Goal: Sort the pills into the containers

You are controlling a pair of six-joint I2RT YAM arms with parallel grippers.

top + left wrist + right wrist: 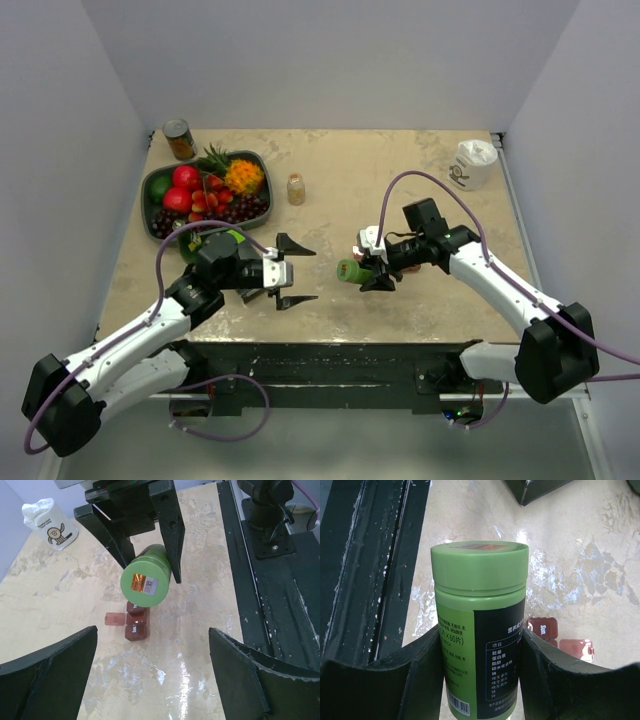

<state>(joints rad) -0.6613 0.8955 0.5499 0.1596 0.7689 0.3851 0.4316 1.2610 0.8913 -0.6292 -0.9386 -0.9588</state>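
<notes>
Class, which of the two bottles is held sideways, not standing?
The green plastic bottle, gripped sideways by the right gripper; the small amber bottle stands upright on the table.

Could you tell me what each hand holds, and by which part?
The right hand grips the green bottle around its labelled body, below the cap; the left hand holds nothing.

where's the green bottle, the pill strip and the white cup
green bottle [146, 582], left wrist view, on its cap top
pill strip [136, 629], left wrist view, on its nearest compartment lid
white cup [474, 165], top external view, on its side
</notes>
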